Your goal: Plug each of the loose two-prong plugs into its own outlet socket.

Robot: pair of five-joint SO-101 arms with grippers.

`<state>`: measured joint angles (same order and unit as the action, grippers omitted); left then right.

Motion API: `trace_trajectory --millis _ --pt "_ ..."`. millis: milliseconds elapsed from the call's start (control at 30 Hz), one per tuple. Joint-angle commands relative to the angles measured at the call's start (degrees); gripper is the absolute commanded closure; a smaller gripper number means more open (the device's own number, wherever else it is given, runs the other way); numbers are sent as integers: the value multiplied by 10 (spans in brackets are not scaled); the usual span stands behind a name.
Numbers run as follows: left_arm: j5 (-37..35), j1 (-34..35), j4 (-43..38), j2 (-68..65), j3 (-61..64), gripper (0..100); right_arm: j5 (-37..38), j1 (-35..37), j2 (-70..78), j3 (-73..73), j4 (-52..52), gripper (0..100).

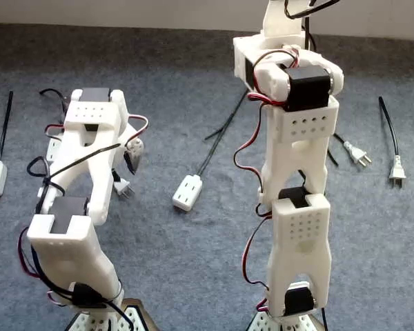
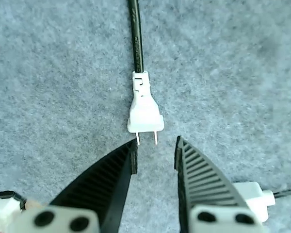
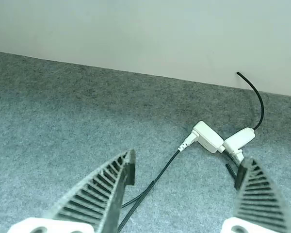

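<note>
Since the left end effector point(image 2: 156, 145) hangs partly open, its ribbed black fingers point(image 2: 111, 179) either side of the prong tips without touching them, the nearest two-prong plug point(image 2: 145, 114) is the thing to judge. It looks light: a small piece of hard moulded plastic, rigid enough for a firm squeeze. The two thin metal prongs are the weak part and would likely bend if pinched or pushed in askew. The best hold, I judge, is across the flat sides of the wider body just behind the prongs, though smooth plastic may slip under the push of insertion. Its black cord point(image 2: 135, 39) looks supple yet springy and will probably drag or twist the plug as it lifts.

The plug is white, tapering from a flared prong end to a narrow collar where the cord enters. It lies flat, with its prongs toward the end effector. It rests on the grey felt-like tabletop point(image 1: 193, 276), in the left half and well back from the far edge by the wall. A white outlet socket point(image 1: 188, 192) on its own black cord lies near it, toward the middle. The right end effector point(image 3: 186, 162), wide open and holding nothing, hovers near the far edge, where a white plug-and-socket pair point(image 3: 208, 137) seems already joined.
</note>
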<state>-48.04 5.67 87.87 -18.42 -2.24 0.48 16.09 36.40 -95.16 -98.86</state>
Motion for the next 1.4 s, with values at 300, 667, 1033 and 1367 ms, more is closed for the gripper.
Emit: trace_trajectory --millis 300,667,1033,1367 --pt "-4 36 -83 -50 36 864 8 -5 -32 -37 -13 674" --pt "27 108 -25 -51 64 863 6 -5 -32 -37 -13 674" --pt "33 119 -25 -45 59 863 7 -5 -33 -38 -15 674" --pt "152 305 -26 -51 -6 864 4 -5 -33 -38 -15 674"
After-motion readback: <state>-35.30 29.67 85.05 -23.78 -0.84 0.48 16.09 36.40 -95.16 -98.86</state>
